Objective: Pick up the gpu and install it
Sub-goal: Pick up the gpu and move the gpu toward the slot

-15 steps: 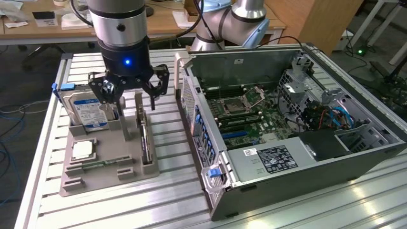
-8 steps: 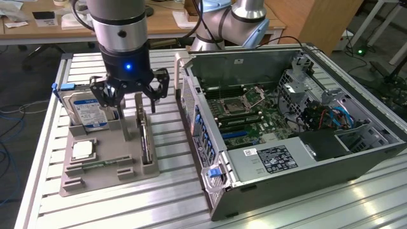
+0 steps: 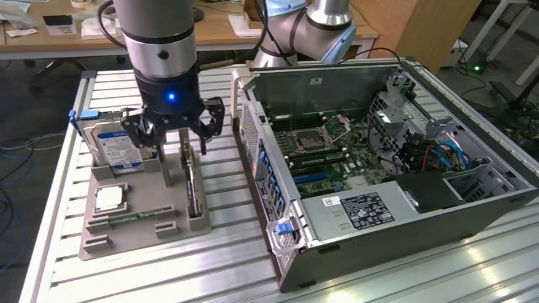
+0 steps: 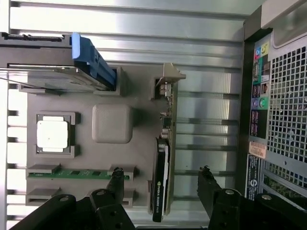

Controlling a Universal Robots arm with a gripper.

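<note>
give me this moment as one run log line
claw: open, over gpu, holding nothing | gpu: on edge in grey holder | computer case: side open

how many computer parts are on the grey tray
4: hard drive standing at one end, processor chip lying flat, memory stick on edge in its slots, gpu on edge under the pincer. More may be hidden.
</note>
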